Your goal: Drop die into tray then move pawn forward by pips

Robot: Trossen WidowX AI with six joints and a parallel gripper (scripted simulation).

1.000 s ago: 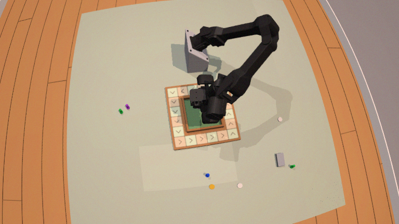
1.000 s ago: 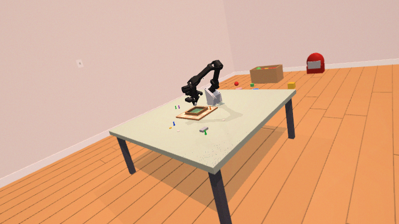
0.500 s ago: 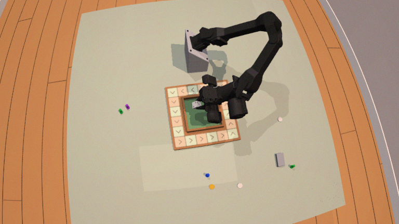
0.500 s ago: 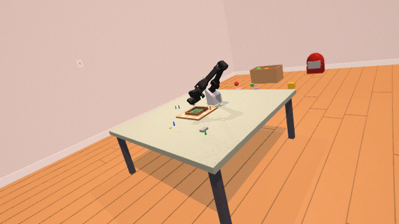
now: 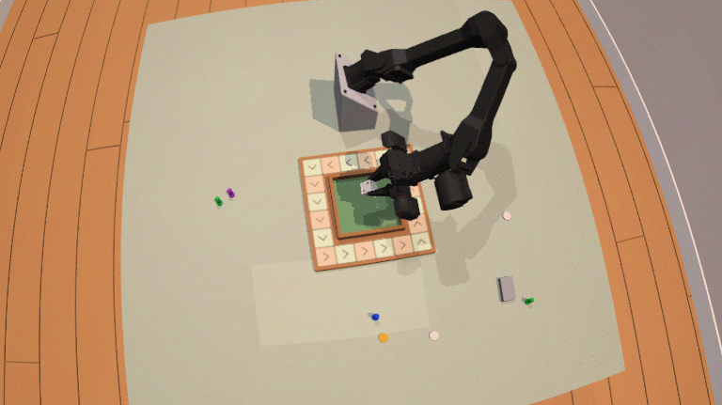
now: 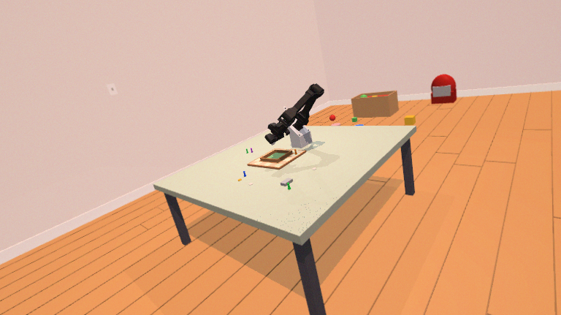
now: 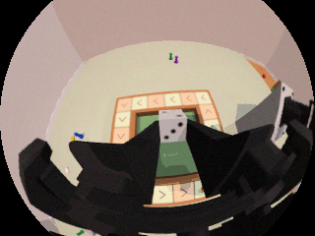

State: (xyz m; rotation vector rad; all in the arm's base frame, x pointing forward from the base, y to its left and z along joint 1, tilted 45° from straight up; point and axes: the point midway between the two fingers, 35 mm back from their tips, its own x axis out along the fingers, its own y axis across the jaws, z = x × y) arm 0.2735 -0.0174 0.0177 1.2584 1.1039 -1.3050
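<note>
The gripper (image 5: 375,188) is pinching the white die (image 5: 368,186) between its fingertips and hanging above the green tray (image 5: 367,217) at the centre of the board (image 5: 324,251). Judged from these views, the first step is only half done: the die is lifted and poised over the tray but not yet dropped, so no roll is showing. The wrist view is showing a face with three dark pips (image 7: 172,128) turned toward the camera, which says nothing about how it will land. The pawn is appearing as a small orange peg (image 6: 295,151) on the board's edge nearest the arm's grey base (image 5: 353,105) in the exterior view; from above it is hidden under the arm. Counting squares along the arrows, moving the pawn, releasing and pulling the arm away are all remaining.

The board is lying on a pale greenish table (image 6: 351,158) with dark legs. Scattered well apart from it are green (image 5: 218,200) and purple (image 5: 230,193) pegs side by side, a blue peg (image 5: 375,317), an orange disc (image 5: 383,337), two pale discs, a small grey block (image 5: 506,288) and another green peg (image 5: 528,301) just beside it. Around the table, an orange plank floor is meeting pinkish walls; a cardboard box (image 6: 374,104), a red object (image 6: 443,88) and small toys are sitting along the far wall.
</note>
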